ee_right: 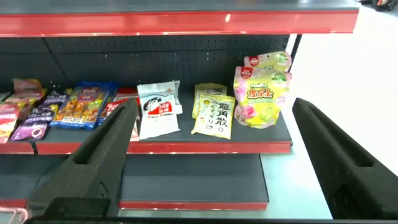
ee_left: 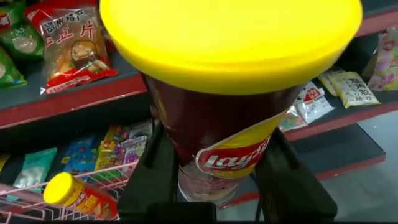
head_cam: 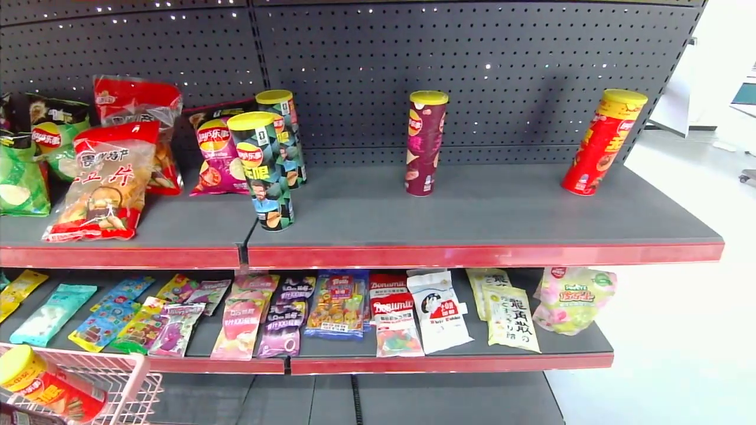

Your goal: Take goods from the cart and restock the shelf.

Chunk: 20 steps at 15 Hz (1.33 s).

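The shelf (head_cam: 472,212) spans the head view. Its upper board carries snack bags (head_cam: 106,177) at the left, a pair of dark patterned cans (head_cam: 263,171) near the middle, a purple can (head_cam: 425,141), and a red can (head_cam: 602,141) well apart to the right, with bare board between them. Low on the robot's left sits the pink wire cart (head_cam: 127,369), with an orange can (head_cam: 41,383) lying in it.

The left gripper (ee_left: 219,186) is clamped on a maroon chip can (ee_left: 217,124) with a yellow lid, one finger pressing each side of the tube. The can is held clear of any surface, near the cart and in front of the shelf's lower tiers. The right gripper (ee_right: 214,109) hangs with its fingers spread wide and nothing between them, facing the lower shelf.

The likely trouble lies in the lift and the set-down. The tube is tall and smooth, and it seems to be gripped far from its lid (as far as the wrist view lets me judge), so it could swing or slip. Its base might catch the red front lip of the upper board. If it is released at a tilt it would probably topple and roll — perhaps into the cans standing nearby.
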{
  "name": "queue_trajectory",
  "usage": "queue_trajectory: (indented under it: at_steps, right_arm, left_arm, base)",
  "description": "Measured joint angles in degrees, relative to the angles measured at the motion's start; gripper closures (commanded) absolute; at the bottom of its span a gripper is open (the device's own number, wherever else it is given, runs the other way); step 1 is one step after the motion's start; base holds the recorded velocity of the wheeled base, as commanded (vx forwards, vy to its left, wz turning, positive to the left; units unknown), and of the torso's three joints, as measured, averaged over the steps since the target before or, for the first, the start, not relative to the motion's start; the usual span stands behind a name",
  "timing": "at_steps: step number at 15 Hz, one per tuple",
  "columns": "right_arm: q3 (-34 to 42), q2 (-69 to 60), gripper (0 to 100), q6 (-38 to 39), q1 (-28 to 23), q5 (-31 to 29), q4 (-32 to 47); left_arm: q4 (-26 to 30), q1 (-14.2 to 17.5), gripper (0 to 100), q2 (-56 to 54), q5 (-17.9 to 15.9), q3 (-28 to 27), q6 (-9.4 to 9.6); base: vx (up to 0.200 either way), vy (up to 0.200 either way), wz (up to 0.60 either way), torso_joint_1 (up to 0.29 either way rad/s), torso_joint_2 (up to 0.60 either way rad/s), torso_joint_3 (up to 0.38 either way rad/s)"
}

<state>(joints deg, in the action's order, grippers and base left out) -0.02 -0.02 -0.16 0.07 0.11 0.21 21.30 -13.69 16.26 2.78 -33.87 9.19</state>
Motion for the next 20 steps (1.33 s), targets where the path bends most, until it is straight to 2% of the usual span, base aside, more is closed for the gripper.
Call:
queue_trajectory:
  at_steps: [9,14,16,17,19,20]
  right_arm:
    - [0.0,0.0,0,0.0,0.0,0.0,0.0]
    - [-0.1,0.0,0,-0.2,0.0,0.2,0.0]
    - [-0.1,0.1,0,-0.8,0.0,0.6,0.1]
    - [-0.2,0.1,0,-2.5,0.0,1.8,0.1]
    - [-0.2,0.0,0,-3.4,0.1,2.5,0.0]
    - [-0.2,0.0,0,-3.7,0.1,2.9,-0.1]
  left_arm:
    - [0.0,0.0,100,-1.4,0.9,0.2,0.09]
    - [2.4,0.0,100,-3.5,0.9,0.5,1.84]
    - [2.3,0.0,100,-4.8,0.7,0.7,4.41]
    - [2.4,-0.1,100,-5.4,0.6,0.9,5.01]
    - [2.5,-0.2,100,-6.8,0.4,1.2,5.32]
    - [2.5,-0.2,100,-7.1,0.1,1.2,4.29]
  base:
    - [0.200,0.000,0.00,0.002,0.00,-0.001]
    - [0.000,0.000,0.00,0.000,0.00,0.000]
    - [0.000,0.000,0.00,0.000,0.00,0.000]
    - [0.000,0.000,0.00,0.000,0.00,0.000]
    - [0.000,0.000,0.00,0.000,0.00,0.000]
    - [0.000,0.000,0.00,0.000,0.00,0.000]
